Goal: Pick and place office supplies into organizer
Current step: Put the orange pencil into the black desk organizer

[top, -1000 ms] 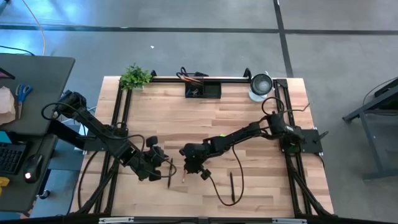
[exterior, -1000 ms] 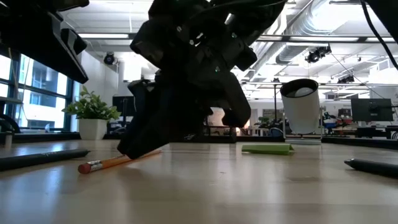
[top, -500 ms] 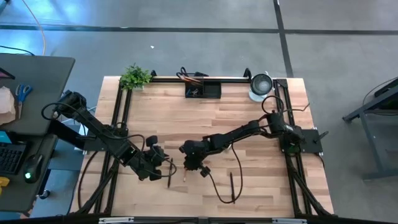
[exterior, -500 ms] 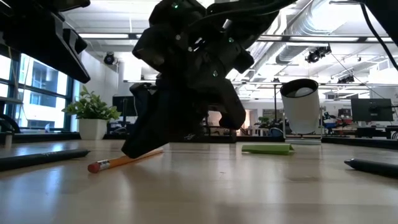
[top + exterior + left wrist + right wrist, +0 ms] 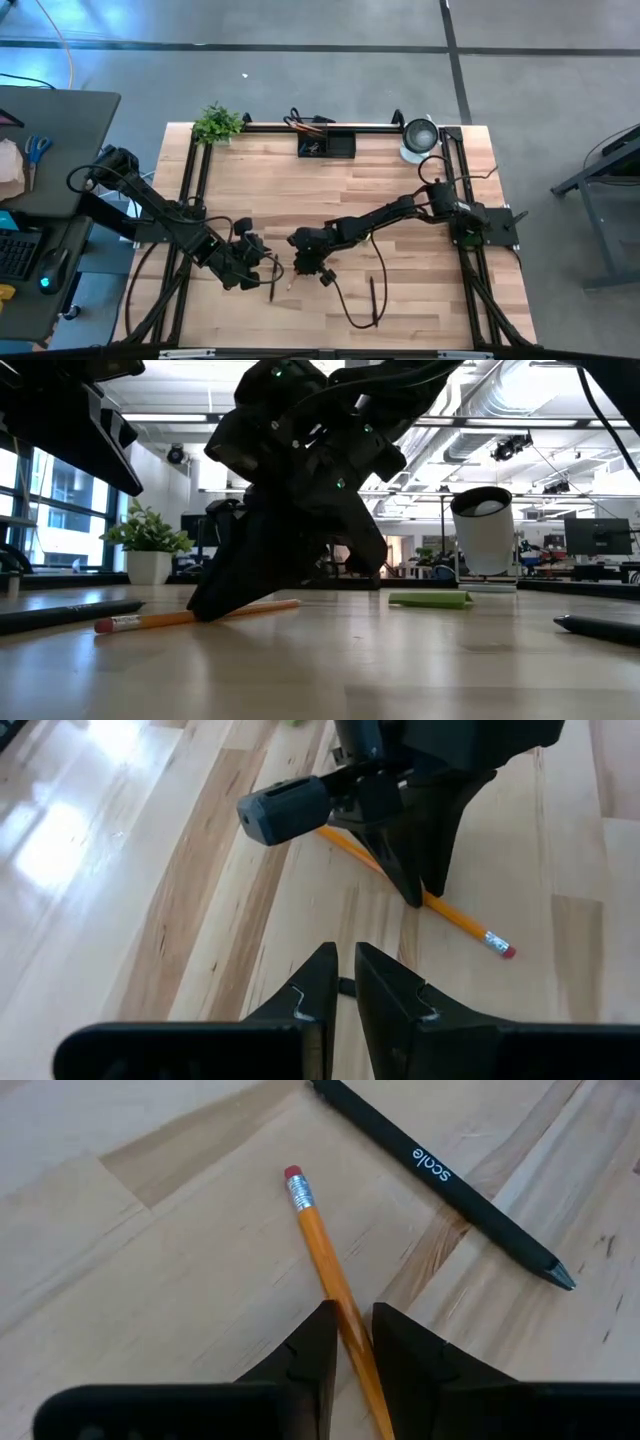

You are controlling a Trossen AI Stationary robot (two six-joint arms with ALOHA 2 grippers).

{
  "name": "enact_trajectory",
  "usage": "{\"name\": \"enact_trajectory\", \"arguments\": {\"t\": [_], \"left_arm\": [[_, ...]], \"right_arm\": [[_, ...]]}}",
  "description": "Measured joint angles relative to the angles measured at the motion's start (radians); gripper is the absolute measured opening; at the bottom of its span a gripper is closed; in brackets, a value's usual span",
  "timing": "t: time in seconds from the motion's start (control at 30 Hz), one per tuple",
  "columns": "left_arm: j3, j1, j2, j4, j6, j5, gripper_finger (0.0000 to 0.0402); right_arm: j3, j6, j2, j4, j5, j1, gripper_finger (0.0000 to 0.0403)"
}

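An orange pencil (image 5: 318, 1245) with a pink eraser lies on the wooden table, and my right gripper (image 5: 350, 1330) is part open around it near the table's middle (image 5: 300, 265). A black pen (image 5: 440, 1175) lies flat just beside the pencil. My left gripper (image 5: 345, 960) hangs shut above the table a little to the left, holding nothing. The black organizer (image 5: 327, 145) stands at the far edge. A lime-green sticky-note pad (image 5: 430, 599) lies flat behind the right gripper. Another black pen (image 5: 373, 300) lies near the front edge. My right gripper has the pencil's shaft (image 5: 340, 1305) between its two fingers, about midway along. The fingers slant down from above and from the table's right. The pencil sits low, its eraser end (image 5: 105, 625) at the tabletop, pointing toward the near left.
A small potted plant (image 5: 217, 124) stands at the far left corner and a round silver-and-white cup (image 5: 420, 138) at the far right. A black frame (image 5: 190, 180) runs along the table's edges. Bare wood lies between the grippers and the organizer.
The pencil has shifted in my right gripper. Its eraser end has swung out farther toward the near left, its other end now shows past the fingers, and it lies flatter than before.
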Motion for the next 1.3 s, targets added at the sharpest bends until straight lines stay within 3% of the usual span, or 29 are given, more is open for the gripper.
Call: {"name": "enact_trajectory", "arguments": {"t": [0.37,0.73,0.9,1.1,1.3], "left_arm": [[0.0,0.0,0.0,-0.002,-0.009,0.007,0.0028],[0.0,0.0,0.0,-0.002,-0.009,0.007,0.0028],[0.0,0.0,0.0,-0.011,-0.01,0.022,0.0028],[0.0,0.0,0.0,-0.02,-0.012,0.023,0.0028],[0.0,0.0,0.0,-0.022,-0.013,0.016,0.0028]], "right_arm": [[-0.002,0.022,0.001,-0.015,0.052,0.007,0.0062],[-0.009,0.074,-0.036,-0.004,0.011,0.016,0.0008],[-0.014,0.086,-0.146,-0.133,0.002,0.017,0.0019],[-0.011,0.097,-0.312,-0.297,0.03,-0.03,0.0005],[-0.009,0.087,-0.481,-0.312,0.07,-0.134,0.0012]]}}
